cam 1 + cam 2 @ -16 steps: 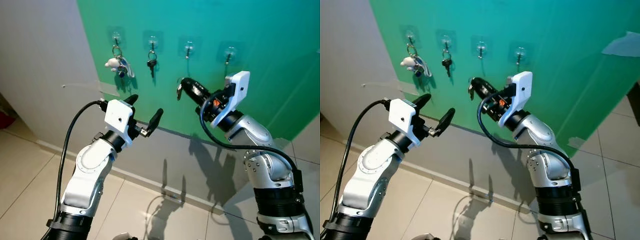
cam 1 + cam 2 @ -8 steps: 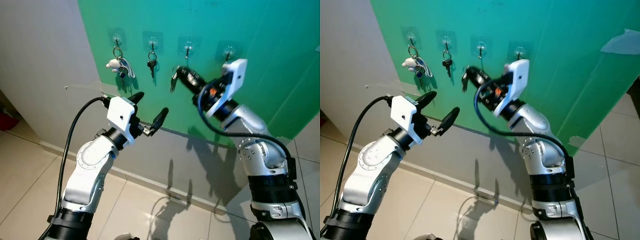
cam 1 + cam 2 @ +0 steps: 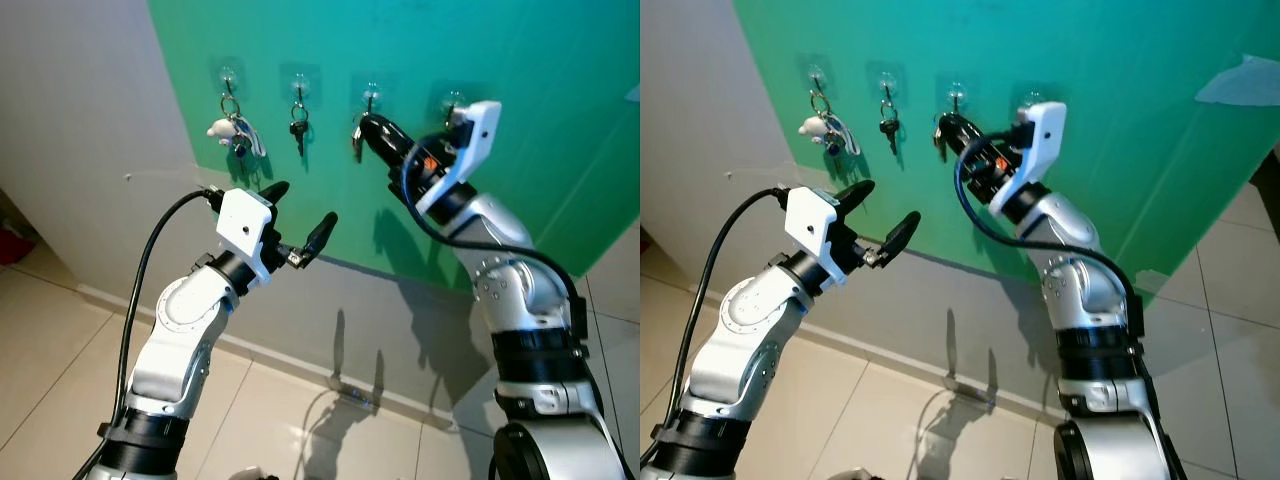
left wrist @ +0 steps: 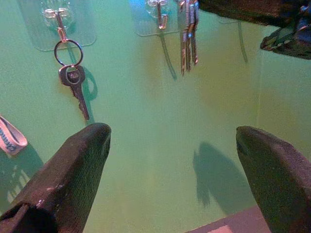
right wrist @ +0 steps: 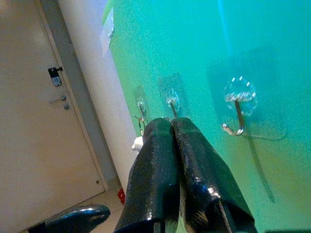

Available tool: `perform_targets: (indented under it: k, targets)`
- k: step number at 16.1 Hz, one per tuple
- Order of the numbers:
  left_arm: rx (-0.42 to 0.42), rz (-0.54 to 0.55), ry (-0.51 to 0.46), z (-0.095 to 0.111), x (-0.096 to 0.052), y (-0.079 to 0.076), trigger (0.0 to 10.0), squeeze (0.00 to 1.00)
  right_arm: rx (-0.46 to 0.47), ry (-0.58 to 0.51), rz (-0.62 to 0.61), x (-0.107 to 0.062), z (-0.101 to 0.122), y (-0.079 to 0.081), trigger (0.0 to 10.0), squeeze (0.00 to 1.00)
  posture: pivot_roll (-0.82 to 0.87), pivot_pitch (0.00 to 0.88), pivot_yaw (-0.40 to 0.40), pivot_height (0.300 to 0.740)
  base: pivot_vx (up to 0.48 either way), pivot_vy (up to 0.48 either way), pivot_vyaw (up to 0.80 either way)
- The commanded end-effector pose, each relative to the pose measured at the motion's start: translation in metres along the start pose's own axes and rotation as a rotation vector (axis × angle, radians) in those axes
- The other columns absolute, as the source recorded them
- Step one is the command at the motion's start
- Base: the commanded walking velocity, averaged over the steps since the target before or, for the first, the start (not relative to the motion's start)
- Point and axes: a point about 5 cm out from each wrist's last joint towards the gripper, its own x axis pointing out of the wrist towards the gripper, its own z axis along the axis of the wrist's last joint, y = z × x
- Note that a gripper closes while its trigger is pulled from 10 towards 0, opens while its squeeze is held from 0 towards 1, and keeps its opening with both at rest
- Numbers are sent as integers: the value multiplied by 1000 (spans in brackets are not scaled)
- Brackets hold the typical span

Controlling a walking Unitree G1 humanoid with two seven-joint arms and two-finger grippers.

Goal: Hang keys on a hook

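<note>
Four clear stick-on hooks run in a row on the green wall. My right gripper is shut on a small bunch of keys, held just left of and slightly below the third hook. In the left wrist view the keys dangle close beside that bare hook. The right wrist view has the shut fingers covering the keys, with the hook beside them. My left gripper is open and empty, lower down in front of the wall.
The first hook carries keys with a white charm, the second a single key, and the fourth hook is bare. Below the green panel come grey wall and tiled floor. A door stands to the side.
My right gripper has lifted the keys up and closer to the third hook. The left arm has barely moved.
</note>
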Motion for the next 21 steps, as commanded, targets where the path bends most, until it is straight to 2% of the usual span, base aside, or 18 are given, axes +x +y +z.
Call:
perform_targets:
  k: [1, 4, 9, 13, 16, 21]
  targets:
    - [21, -3, -2, 3, 3, 2, 10000, 0, -9, 9, 8, 4, -1, 1, 10000, 0, -65, 0, 24, 740, 0, 0, 0]
    - [9, -2, -12, 4, 5, 1, 10000, 0, 10, -17, 0, 15, 2, 2, 10000, 0, -76, 0, 22, 740, 0, 0, 0]
    - [6, -1, -13, 4, 6, 0, 10000, 0, 11, -40, -18, 22, 6, -1, 10000, 0, -75, 0, 18, 740, 0, 0, 0]
    - [9, -11, -9, 3, 3, -1, 10000, 0, 10, -45, -18, 19, 7, -2, 10000, 0, -77, 0, 13, 740, 0, 0, 0]
    - [25, 28, 1, 0, 1, 2, 10000, 0, 16, -33, 41, 11, 5, 4, 10000, 0, -79, 0, 0, 740, 0, 0, 0]
    - [32, 44, -3, 1, 0, 5, 10000, 0, 34, -67, 47, 9, 12, 3, 10000, 0, -82, 0, -20, 740, 0, 0, 0]
